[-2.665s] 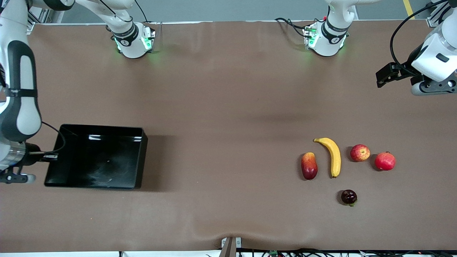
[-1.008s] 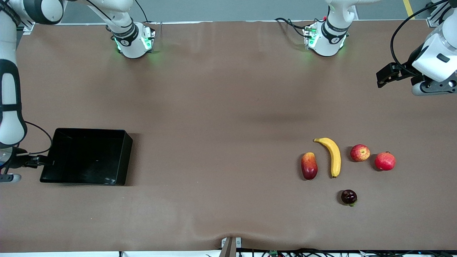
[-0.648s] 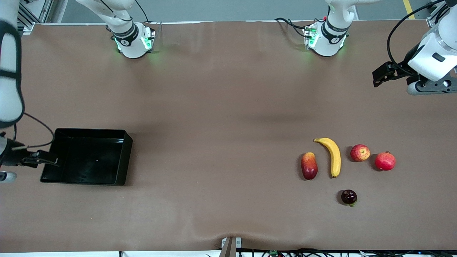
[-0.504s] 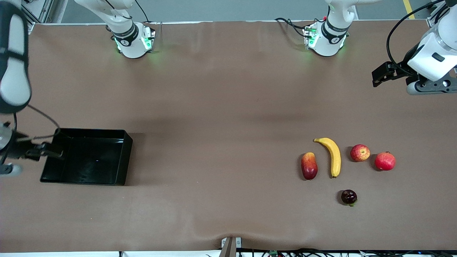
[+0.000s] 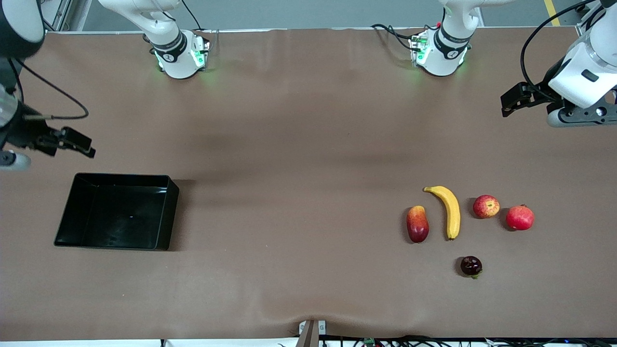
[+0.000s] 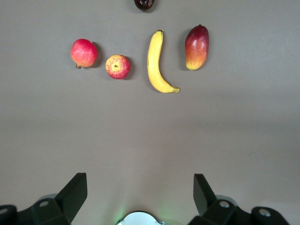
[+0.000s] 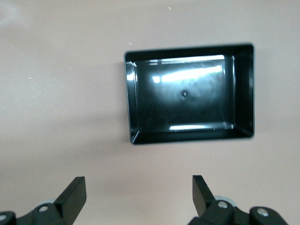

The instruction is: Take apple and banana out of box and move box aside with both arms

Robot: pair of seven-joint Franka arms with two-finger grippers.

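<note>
Right wrist view shows the box [image 7: 190,93] empty; left wrist view shows banana [image 6: 158,63] and apple [image 6: 117,66] on the desk [image 6: 150,136]. Both arms' fingers open: left gripper [image 6: 139,192], right gripper [image 7: 139,192].

White jointed arms [image 5: 458,29] with black bands, green-lit bases [image 5: 181,58], black cables, black pincers [image 5: 512,99]

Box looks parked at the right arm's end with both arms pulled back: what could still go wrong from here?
1. The box sits near the table edge at the right arm's end; a careless sweep by the open right gripper above the table beside it could nudge it off.
2. The apple, banana and the other fruits lie loose and close together; round ones may roll if bumped.
3. The open left gripper hangs over the table at the left arm's end, so a low move toward the camera could cross the fruit.
</note>
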